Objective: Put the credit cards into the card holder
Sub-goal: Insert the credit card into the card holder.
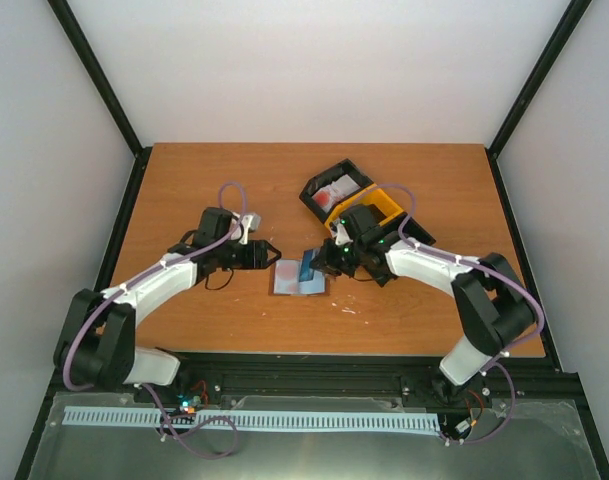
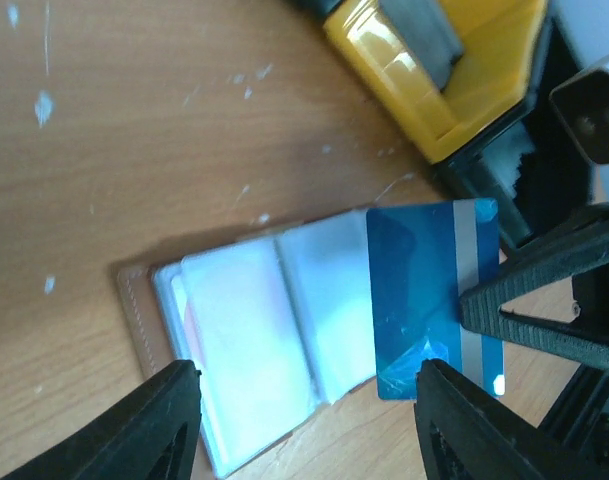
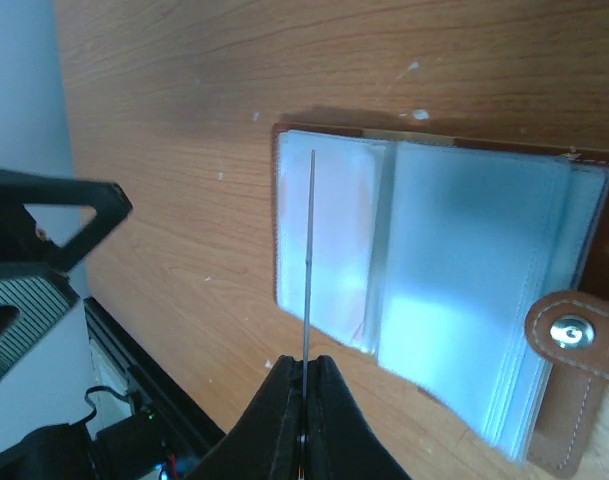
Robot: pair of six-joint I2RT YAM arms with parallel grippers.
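Right gripper (image 3: 304, 368) clenched on blue credit card (image 2: 424, 290), over open card holder (image 3: 464, 300) flat on table (image 1: 184, 180). Keep card square, feed into sleeve mouth; brace holder with spread-jawed left gripper (image 2: 304, 388) alongside.

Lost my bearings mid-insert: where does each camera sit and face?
Top: above and behind the bases, looking down at the table; left arm and right arm show.
Left wrist: over the open holder, looking down; open left gripper below.
Right wrist: looks down the card, edge-on in the shut right gripper.
All share holder and card.
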